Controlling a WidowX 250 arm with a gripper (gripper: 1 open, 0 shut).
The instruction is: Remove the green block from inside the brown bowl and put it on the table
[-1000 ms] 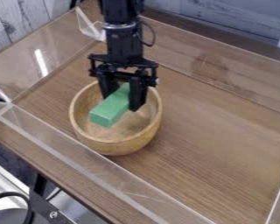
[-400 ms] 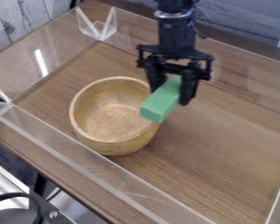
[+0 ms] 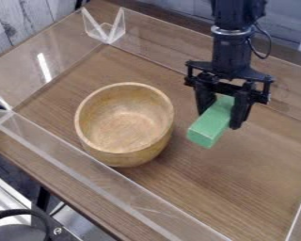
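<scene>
Having been carried out of the brown bowl (image 3: 124, 122) over the last second, the green block (image 3: 211, 125) is now held clear of the rim, to the right of the bowl in the camera view and above bare table (image 3: 260, 179). One second ago the block was seen tilted inside the bowl between the fingers; 0.4 s ago it was just past the bowl's right rim. The bowl is now empty and appears not to have shifted. The removal part of the task can be judged done; only the set-down is left. The gripper (image 3: 228, 111) is clenched on the upper end of the block, one dark finger on each side, with the block hanging tilted below them. Whether the lower end of the block is touching the tabletop cannot be told from this view; it looks slightly above. Nothing else is touched by the fingers.
</scene>
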